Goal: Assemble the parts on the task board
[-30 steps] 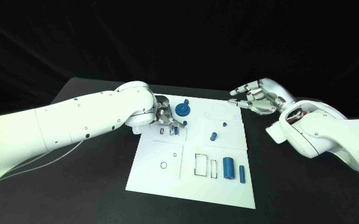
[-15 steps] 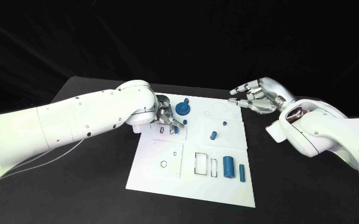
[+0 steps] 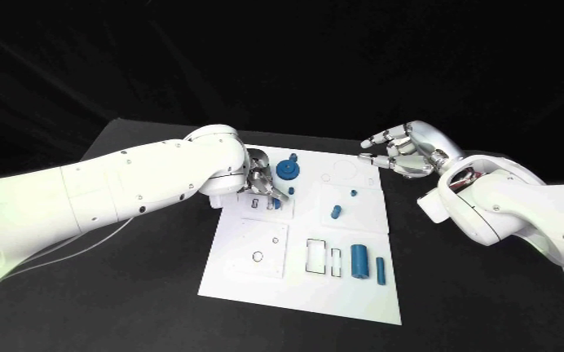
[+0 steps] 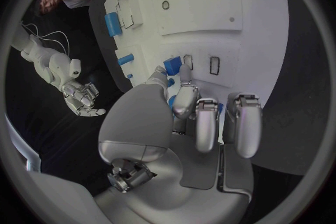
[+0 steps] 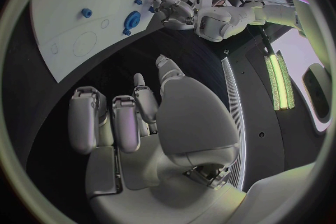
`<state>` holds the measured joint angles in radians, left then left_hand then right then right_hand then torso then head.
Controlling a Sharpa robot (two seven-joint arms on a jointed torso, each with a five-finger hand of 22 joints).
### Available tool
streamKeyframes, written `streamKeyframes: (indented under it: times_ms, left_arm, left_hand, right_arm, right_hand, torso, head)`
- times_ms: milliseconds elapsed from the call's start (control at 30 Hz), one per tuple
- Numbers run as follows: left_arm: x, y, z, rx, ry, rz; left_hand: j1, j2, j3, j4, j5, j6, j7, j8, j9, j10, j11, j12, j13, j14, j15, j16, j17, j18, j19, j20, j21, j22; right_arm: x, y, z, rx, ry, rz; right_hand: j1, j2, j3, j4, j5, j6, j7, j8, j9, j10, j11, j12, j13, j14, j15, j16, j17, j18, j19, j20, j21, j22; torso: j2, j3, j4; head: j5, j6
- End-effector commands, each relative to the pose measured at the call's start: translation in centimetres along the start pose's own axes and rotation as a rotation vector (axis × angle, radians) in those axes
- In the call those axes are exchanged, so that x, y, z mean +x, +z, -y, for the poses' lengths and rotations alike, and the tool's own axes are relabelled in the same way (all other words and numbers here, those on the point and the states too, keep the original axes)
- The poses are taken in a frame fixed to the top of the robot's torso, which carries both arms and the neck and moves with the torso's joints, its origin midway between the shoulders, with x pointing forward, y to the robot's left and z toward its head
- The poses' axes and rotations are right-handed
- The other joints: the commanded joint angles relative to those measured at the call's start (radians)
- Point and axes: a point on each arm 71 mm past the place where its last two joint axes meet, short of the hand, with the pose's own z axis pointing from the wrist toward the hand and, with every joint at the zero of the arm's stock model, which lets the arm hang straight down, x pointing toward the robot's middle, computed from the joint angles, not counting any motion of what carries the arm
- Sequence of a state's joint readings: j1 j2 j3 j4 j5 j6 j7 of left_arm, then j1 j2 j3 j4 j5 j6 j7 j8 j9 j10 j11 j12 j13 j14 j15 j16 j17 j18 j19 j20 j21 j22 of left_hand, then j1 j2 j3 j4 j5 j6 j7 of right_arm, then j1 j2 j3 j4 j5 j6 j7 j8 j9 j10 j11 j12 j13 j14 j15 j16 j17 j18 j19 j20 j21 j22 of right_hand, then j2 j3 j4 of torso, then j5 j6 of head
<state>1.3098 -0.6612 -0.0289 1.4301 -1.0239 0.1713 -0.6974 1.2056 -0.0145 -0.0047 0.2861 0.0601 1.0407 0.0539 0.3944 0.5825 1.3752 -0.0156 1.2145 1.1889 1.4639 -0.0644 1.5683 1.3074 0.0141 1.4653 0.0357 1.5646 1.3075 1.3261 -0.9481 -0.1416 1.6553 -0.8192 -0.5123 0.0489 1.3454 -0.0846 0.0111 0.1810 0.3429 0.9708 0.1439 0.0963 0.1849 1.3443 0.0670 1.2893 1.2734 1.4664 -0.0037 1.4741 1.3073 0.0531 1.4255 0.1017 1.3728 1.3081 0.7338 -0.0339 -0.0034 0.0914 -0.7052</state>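
1. Left hand (image 3: pixel 261 182) is low over the task board (image 3: pixel 266 275) at its far-left slots, pinching a small blue block (image 4: pixel 172 64) at its fingertips; the grip looks firm, though partly hidden.
2. The block lies just beside the small rectangular slot (image 4: pixel 188 61), its long axis roughly matching the slot's.
3. Right hand (image 3: pixel 399 151) hovers off the board's far-right corner, fingers loosely curled, holding nothing; the left hand is far nearer.

White task board (image 3: pixel 253 275) on black table (image 3: pixel 141 287), left robot hand (image 3: pixel 261 179) on blue part (image 3: pixel 274 202), right robot hand (image 3: pixel 399 153) hovering
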Motion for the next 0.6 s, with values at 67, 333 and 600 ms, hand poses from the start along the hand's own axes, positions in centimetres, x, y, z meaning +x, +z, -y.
streamKeyframes:
  times_ms: [67,333,600]
  left_arm:
    - [0.08,-0.05,0.05,-0.013,0.005,-0.021]
    - [0.09,0.01,-0.05,-0.009,-0.006,-0.031]
    - [0.18,0.03,-0.14,0.000,-0.038,-0.053]
  left_hand:
    - [0.032,0.007,0.014,-0.004,-0.004,-0.012,-0.001,0.005,0.009,0.004,-0.001,0.004,0.002,0.107,-0.008,0.002,0.263,-0.014,0.105,-0.004,0.006,0.263]
    - [0.130,0.043,0.081,-0.029,-0.003,-0.021,-0.008,0.004,0.031,0.002,-0.008,0.001,0.003,0.107,-0.013,0.002,0.263,-0.014,0.105,-0.007,0.006,0.263]
    - [0.201,0.040,0.185,-0.044,-0.003,-0.033,-0.009,-0.005,0.049,-0.003,-0.010,-0.009,0.000,0.107,-0.016,0.002,0.263,-0.014,0.105,-0.010,0.006,0.263]
  right_arm:
    - [0.13,0.02,-0.04,-0.004,-0.012,-0.015]
    - [0.07,0.06,-0.09,-0.016,-0.044,-0.009]
    - [0.08,0.14,-0.07,-0.016,-0.050,-0.008]
  right_hand:
    - [0.003,0.005,-0.002,-0.004,0.004,0.008,0.000,0.006,0.002,0.003,-0.007,0.000,0.000,0.058,-0.009,-0.006,0.060,0.003,0.001,-0.005,-0.004,0.099]
    - [0.004,0.006,-0.002,-0.004,0.007,0.008,0.000,0.007,0.002,0.003,-0.008,0.000,-0.001,0.058,-0.009,-0.007,0.059,0.004,0.000,-0.005,-0.006,0.098]
    - [0.004,0.006,-0.002,-0.004,0.008,0.009,0.000,0.007,0.002,0.003,-0.008,0.000,0.000,0.058,-0.009,-0.007,0.059,0.004,0.000,-0.005,-0.006,0.098]
  torso:
    - [0.000,-0.0001,-0.0005]
    - [-0.001,-0.0003,0.0007]
    - [-0.001,-0.0004,-0.0005]
  head:
    - [0.001,-0.002]
    - [0.001,-0.003]
    - [0.004,-0.003]
